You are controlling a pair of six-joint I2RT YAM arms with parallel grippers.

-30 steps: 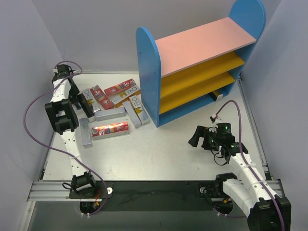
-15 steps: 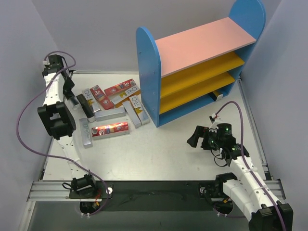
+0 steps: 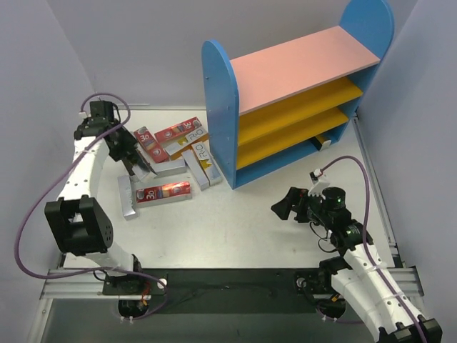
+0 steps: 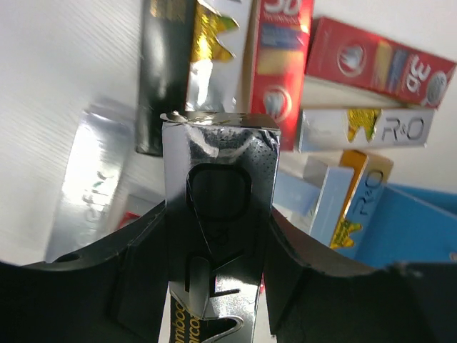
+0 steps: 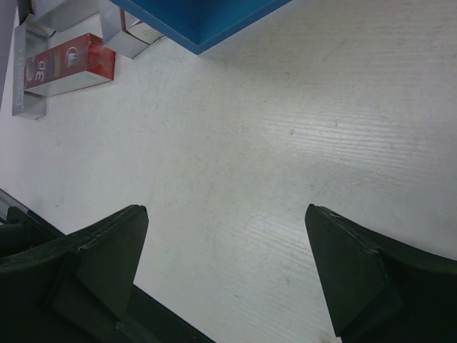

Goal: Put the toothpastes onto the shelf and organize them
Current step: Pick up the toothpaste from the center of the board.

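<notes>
Rightward of the left pincer (image 4: 216, 239) stands the shelf (image 3: 221, 107), its open front nearer the right arm. Loose toothpastes (image 3: 166, 191) litter the bench (image 3: 235, 221) (left side). That pincer clamps a silver box (image 4: 218, 164), long axis along its fingers; the right pincer (image 5: 225, 218) gapes wide, holding nothing.

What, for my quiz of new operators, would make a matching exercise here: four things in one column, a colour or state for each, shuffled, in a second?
Column one:
1. left pincer
2. right pincer
3. shelf top board
4. shelf side panel

Column two:
A. pink
B. open, holding nothing
C. blue
D. shut on a silver-black toothpaste box

Pairs: 1-D, 2-B, 3-A, 4-C.
</notes>
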